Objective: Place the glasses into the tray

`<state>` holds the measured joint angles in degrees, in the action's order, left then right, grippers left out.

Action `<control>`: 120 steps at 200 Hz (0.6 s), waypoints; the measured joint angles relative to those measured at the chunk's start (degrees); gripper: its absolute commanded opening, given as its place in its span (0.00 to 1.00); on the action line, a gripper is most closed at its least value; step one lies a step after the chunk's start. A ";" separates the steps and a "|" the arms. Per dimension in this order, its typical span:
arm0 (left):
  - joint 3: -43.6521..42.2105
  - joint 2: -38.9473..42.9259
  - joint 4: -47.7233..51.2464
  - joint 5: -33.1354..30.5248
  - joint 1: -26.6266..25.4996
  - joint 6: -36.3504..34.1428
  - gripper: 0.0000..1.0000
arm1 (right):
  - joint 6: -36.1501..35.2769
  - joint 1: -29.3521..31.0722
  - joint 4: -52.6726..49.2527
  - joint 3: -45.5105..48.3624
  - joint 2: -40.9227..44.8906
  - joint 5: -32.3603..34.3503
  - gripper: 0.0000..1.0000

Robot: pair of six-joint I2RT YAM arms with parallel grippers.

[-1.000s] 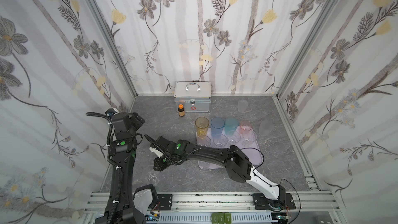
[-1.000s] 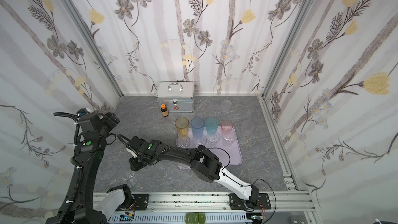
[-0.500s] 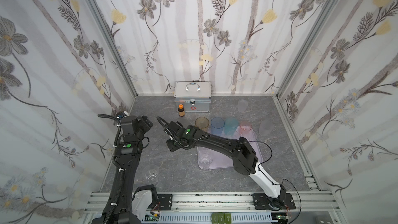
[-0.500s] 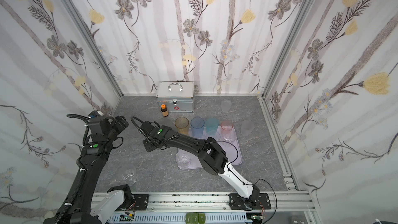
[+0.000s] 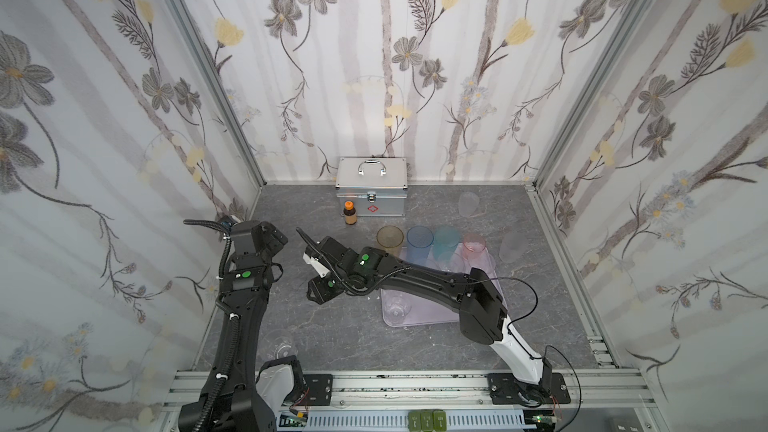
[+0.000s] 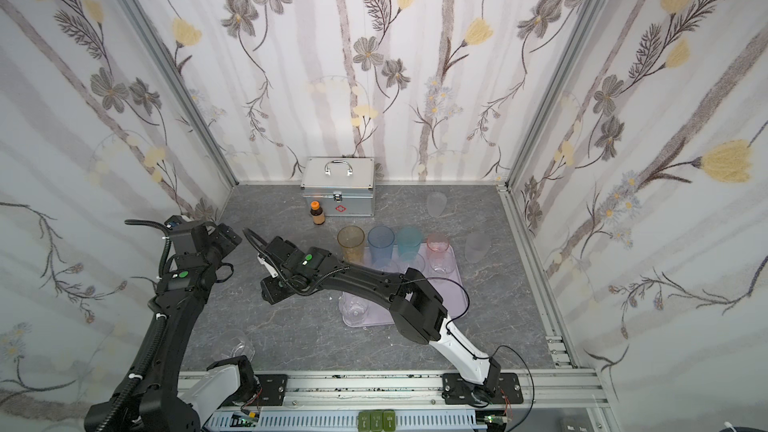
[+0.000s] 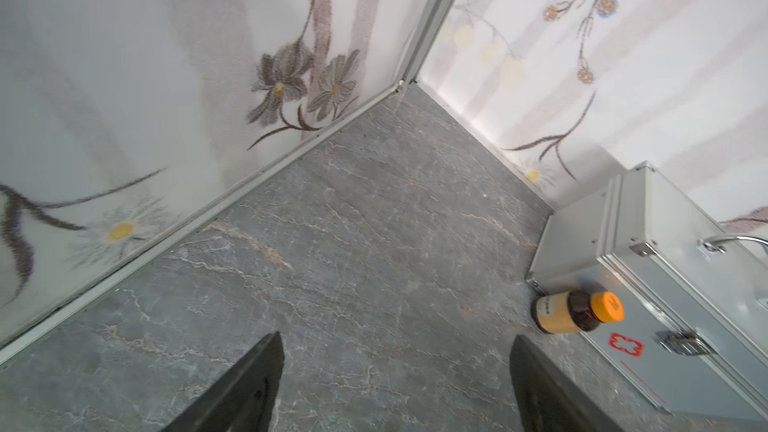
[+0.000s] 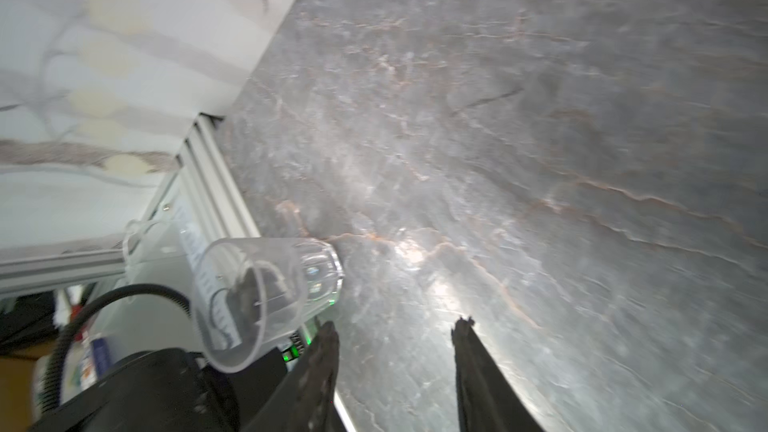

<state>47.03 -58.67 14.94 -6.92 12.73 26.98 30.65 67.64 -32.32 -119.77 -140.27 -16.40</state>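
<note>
**Tray** (image 5: 432,314): lies on table (image 5: 340,342), right of centre, partly covered by R arm.

**Glasses at the tray:**
- Amber glass (image 5: 390,238), blue glass (image 5: 419,238), teal glass (image 5: 446,238) and pink glass (image 5: 473,245) stand upright in a row along the tray's far edge.
- Can't confirm the amber glass's base sits inside the rim.
- Short clear glass (image 5: 397,308) is upright in the tray's near-left corner.
- More clear ones sit btwn it and the tall row, mostly hidden by the arm. Count not possible.

**Glasses off the tray:**
- Frosted glass (image 5: 468,203) is nr the back wall.
- Second frosted glass (image 5: 512,245) is just right of the tray.
- Stray clear glass (image 5: 282,349) is upright nr L arm's base, well apart from the tray.

**L gripper** (image 7: 395,336): fingers wide apart, nothing btwn them. It is over bare table nr the left wall.

**R gripper** (image 8: 395,322): reaches across the middle, left of the tray. Fingers are apart and empty, over bare table. The stray clear glass shows off to one side in the R wrist view, not touched.

**Other:** silver case (image 5: 371,191) is against the back wall. Brown bottle w/ orange cap (image 5: 350,213) stands just in front of it.
</note>
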 measured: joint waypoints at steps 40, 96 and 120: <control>0.96 0.50 0.02 1.84 3.52 -0.48 0.88 | -0.61 1.95 1.18 -1.53 -3.02 -6.67 0.58; 0.96 0.13 -0.02 2.45 3.89 -0.48 0.88 | -5.49 4.46 -1.05 -7.28 -7.89 -10.32 0.61; 0.96 0.11 -0.02 2.45 3.89 -0.48 0.88 | -7.23 5.62 -2.91 -9.25 -10.78 -10.43 0.61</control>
<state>47.99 -58.57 14.92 -4.47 16.62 26.50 23.42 73.25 -35.22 -129.01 -151.04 -26.83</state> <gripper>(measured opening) 0.878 0.618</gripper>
